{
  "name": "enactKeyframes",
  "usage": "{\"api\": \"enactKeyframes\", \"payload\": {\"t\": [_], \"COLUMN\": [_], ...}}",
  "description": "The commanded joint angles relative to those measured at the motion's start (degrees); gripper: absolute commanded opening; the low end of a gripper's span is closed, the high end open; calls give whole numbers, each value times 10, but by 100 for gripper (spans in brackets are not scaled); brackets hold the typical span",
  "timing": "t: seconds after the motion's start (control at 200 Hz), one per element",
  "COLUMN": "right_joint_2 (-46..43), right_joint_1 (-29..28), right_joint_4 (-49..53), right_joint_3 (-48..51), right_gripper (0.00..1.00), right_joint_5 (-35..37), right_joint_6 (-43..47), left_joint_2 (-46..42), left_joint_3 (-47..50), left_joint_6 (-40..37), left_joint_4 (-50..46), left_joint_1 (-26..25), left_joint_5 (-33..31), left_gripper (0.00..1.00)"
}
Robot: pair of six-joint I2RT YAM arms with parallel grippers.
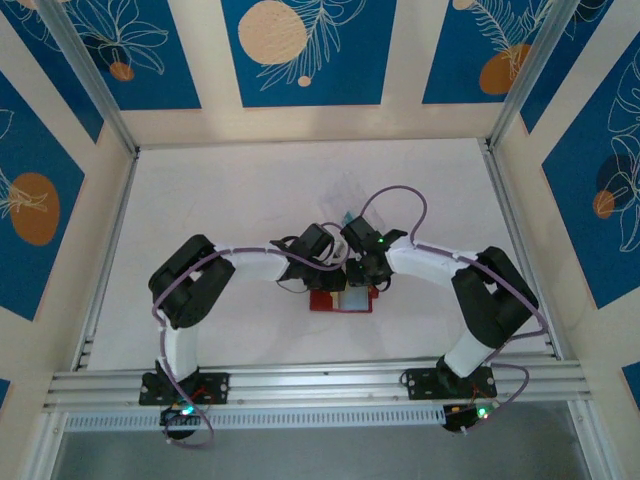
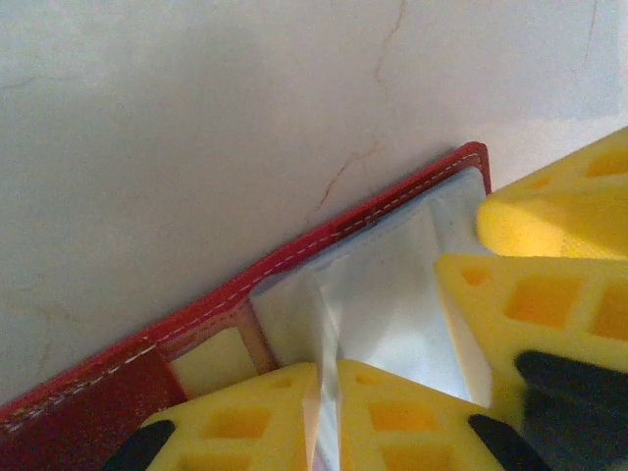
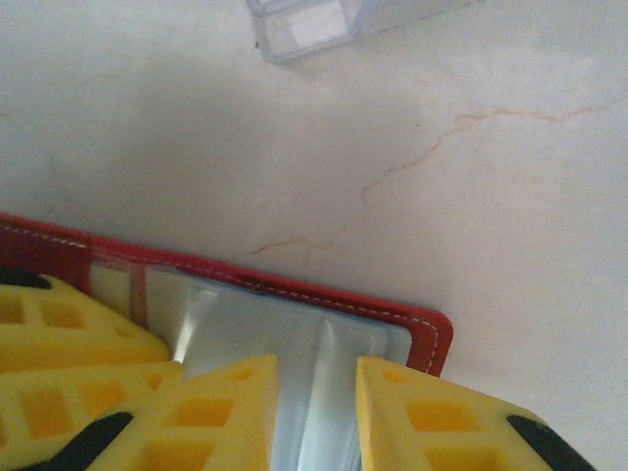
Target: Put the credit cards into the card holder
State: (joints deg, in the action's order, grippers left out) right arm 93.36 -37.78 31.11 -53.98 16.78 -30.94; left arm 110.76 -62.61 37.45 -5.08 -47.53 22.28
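The card holder point(image 1: 322, 300) lies open on the table, its red stitched edge point(image 2: 98, 412) point(image 3: 437, 339) framing a clear inner sleeve point(image 2: 392, 285) point(image 3: 245, 324). My left gripper point(image 1: 335, 272) point(image 2: 329, 378) is shut on a raised fold of that sleeve. My right gripper point(image 1: 368, 275) point(image 3: 316, 378) hovers over the same sleeve from the other side, fingers apart, with a ridge of the film in the gap. A sliver of teal point(image 1: 347, 219) behind the grippers may be a credit card; I cannot tell whether a card sits inside the sleeve.
A clear plastic case point(image 3: 314, 25) point(image 1: 345, 200) lies just beyond the wallet. Both arms meet at the table's middle, over white marbled tabletop point(image 1: 230, 200). A metal rail point(image 1: 320, 380) runs along the near edge, and frame posts stand at the sides.
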Motion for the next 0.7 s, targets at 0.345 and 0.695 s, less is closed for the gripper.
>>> {"api": "enactKeyframes", "payload": {"t": [0.345, 0.695], "right_joint_2": [57, 21], "right_joint_1": [-37, -43], "right_joint_4": [-18, -12], "right_joint_3": [17, 18], "right_gripper": [26, 3], "right_joint_5": [-22, -30], "right_joint_6": [-25, -29], "left_joint_2": [24, 28], "left_joint_3": [25, 30], "left_joint_6": [-3, 1], "left_joint_4": [-19, -12], "left_joint_1": [-9, -9], "left_joint_5": [-7, -5], "left_gripper": [15, 15]}}
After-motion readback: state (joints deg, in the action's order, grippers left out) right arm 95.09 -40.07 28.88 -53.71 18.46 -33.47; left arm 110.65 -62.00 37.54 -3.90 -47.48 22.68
